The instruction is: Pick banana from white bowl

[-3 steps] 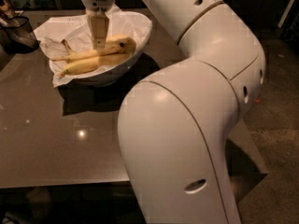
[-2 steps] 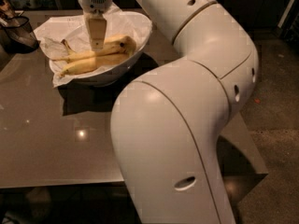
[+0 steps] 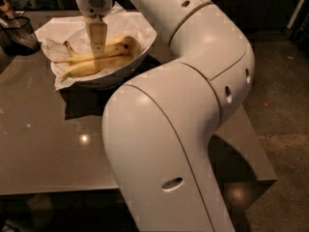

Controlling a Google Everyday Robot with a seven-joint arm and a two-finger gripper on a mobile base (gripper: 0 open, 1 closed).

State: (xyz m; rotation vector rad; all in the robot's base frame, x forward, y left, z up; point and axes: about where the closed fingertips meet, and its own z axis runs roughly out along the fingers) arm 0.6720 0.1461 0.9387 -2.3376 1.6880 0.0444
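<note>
The white bowl (image 3: 133,67) stands at the back of the table, lined with crumpled white paper (image 3: 50,33). Two yellow bananas lie in it side by side, one banana (image 3: 118,46) further back and the other (image 3: 79,70) nearer the front rim. My gripper (image 3: 98,53) points straight down from the wrist above the bowl. Its tip is at the middle of the bananas, touching or just over them. My large white arm (image 3: 183,95) fills the right and centre of the view.
A dark mesh container (image 3: 19,33) sits at the far left, just beside the bowl's paper. The glossy brown table (image 3: 43,144) runs toward me, with its front edge low in the view. Dark floor (image 3: 285,105) lies to the right.
The gripper has come down a little onto the bananas. The arm's elbow has swung left and closer to the camera. Bowl and bananas have not shifted.
</note>
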